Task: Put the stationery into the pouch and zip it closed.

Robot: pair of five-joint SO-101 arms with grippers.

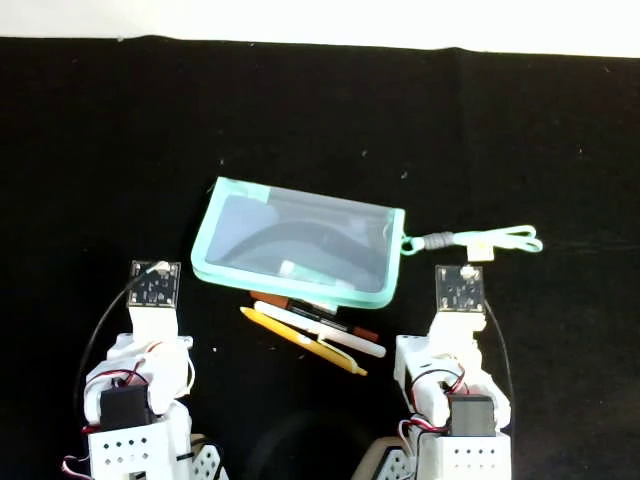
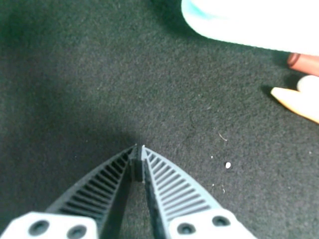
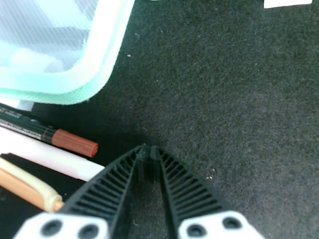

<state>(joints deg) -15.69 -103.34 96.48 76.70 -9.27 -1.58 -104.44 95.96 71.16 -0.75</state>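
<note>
Centrally, pouch (image 1: 298, 243) lies on the counter (image 1: 100, 150), pens (image 1: 320, 331) at its 6 o'clock; left and right jaws together, empty.

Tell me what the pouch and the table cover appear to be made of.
The pouch: likely soft see-through plastic with a fine woven grid in it, slightly glossy, since dark shapes show through its panel; the mint edging looks like fabric tape. The table cover: probably matte black cloth or felt, given its fuzzy grain and clinging pale lint specks.
</note>
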